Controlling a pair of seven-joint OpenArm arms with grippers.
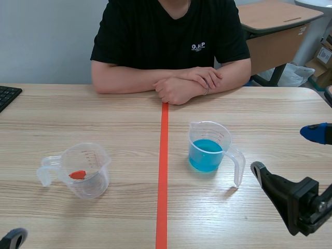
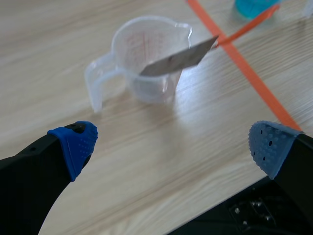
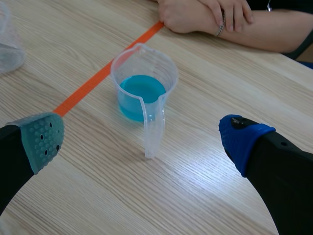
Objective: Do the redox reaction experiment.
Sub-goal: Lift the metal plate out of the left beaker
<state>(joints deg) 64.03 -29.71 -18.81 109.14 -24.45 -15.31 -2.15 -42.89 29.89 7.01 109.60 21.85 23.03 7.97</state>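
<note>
Two clear measuring cups stood on the wooden table, one on each side of the orange tape line. The cup with a small red piece sat at the line's 9 o'clock, handle toward 9; the cup of blue liquid sat at its 3 o'clock, handle toward 4. The left gripper gaped wide, the cup with a small red piece ahead at its 11 o'clock, untouched. The right gripper was spread wide too, the cup of blue liquid just ahead at 12 o'clock. A person's folded hands rested at the line's 12 o'clock end.
</note>
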